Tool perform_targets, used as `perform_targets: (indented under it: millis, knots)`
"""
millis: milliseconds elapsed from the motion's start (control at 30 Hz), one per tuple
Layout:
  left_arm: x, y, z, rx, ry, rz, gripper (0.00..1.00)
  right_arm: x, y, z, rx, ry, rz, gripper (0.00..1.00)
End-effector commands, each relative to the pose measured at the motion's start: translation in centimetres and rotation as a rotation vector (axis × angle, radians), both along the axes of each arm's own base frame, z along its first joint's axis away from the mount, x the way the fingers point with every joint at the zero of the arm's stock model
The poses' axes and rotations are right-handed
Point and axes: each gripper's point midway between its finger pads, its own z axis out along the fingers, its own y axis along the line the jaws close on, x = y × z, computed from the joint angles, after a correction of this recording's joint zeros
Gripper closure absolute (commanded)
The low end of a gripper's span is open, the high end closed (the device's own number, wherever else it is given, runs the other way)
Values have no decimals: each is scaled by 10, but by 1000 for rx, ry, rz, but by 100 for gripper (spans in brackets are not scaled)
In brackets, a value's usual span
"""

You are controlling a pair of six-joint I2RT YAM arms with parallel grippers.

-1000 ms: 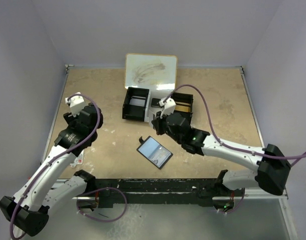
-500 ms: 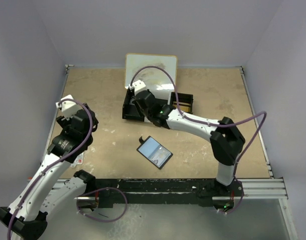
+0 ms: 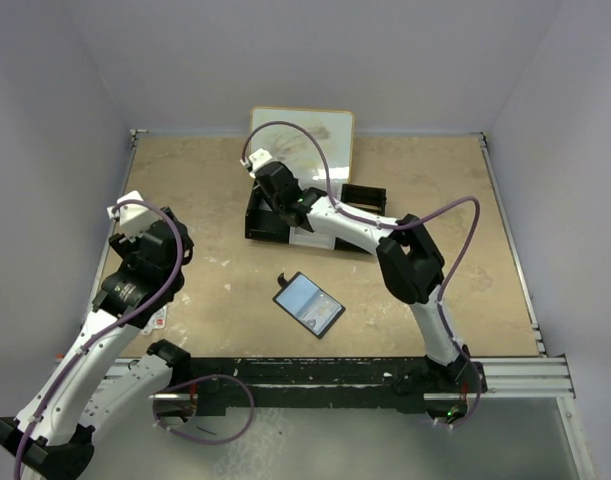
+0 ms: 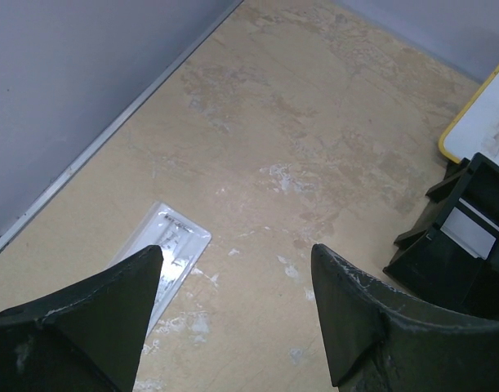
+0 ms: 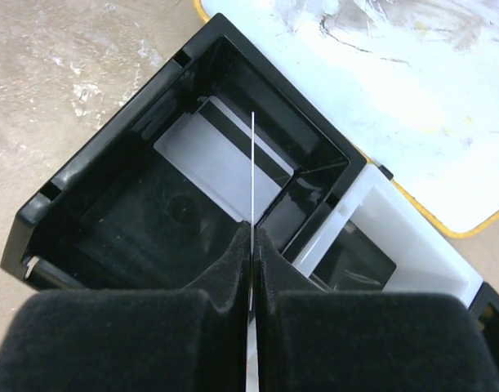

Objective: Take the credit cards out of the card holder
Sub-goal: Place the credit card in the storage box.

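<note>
Holding a card (image 5: 253, 155) edge-on, my right hand (image 5: 251, 238) is pinched fully shut on it above the tray (image 5: 86, 175), upper centre of the overhead view. The card shows only as a thin bright line rising from between the pads. It hangs over the black end compartment, where a pale card (image 5: 204, 155) lies flat on the bottom.

The card holder (image 3: 308, 303) lies open on the surface (image 3: 435, 200) at the middle of the overhead frame, shiny inside up, well apart from both hands. I cannot tell whether any cards are left in its pockets.

My left hand (image 4: 237, 286) stands wide open and empty at the left of that view, above what looks like a white card (image 4: 169, 245) lying flat.

I judge the cards light, stiff and slick, best pinched across the flat faces near a short edge; held by a corner, one could swivel. The holder looks soft and light, so it would likely slide or fold. I would pin one flap and draw each card by its exposed edge.
</note>
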Motion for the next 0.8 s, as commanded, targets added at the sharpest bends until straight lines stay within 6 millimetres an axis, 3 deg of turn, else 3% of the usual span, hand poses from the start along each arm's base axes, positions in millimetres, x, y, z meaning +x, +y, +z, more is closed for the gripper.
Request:
perform_targets:
  millis: [0, 300, 567, 767]
  knots:
    - [0, 4, 4, -6, -28, 27, 29, 18, -3, 19, -66, -56, 1, 100]
    - [1, 4, 2, -1, -19, 27, 29, 25, -14, 1, -160, -55, -46, 100]
    - [5, -1, -4, 9, 13, 12, 29, 10, -25, 5, -121, -29, -64, 100]
    - [6, -2, -6, 10, 23, 5, 29, 3, -41, -2, -181, -34, -72, 100]
